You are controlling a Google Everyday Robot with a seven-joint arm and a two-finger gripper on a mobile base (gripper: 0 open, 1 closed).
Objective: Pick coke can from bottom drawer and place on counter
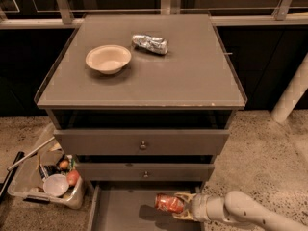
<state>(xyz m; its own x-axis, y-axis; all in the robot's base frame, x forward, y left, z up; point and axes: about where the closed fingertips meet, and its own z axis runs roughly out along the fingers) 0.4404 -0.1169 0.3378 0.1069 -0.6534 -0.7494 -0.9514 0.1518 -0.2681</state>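
Note:
The coke can [168,203] is red, lies on its side, and is held over the open bottom drawer [120,211], a flat tray at the foot of the cabinet. My gripper [177,205] reaches in from the lower right on a pale arm and is shut on the can's right end. The can appears raised a little above the drawer floor, with a shadow under it. The counter [192,76] is the broad grey-brown cabinet top above the drawers.
A cream bowl [108,58] and a dented silver can [150,44] sit on the counter's back left. Two taller knobbed drawers [142,142] stand above the bottom one. A clear bin [45,179] of clutter sits on the floor to the left. A white post [291,93] stands at right.

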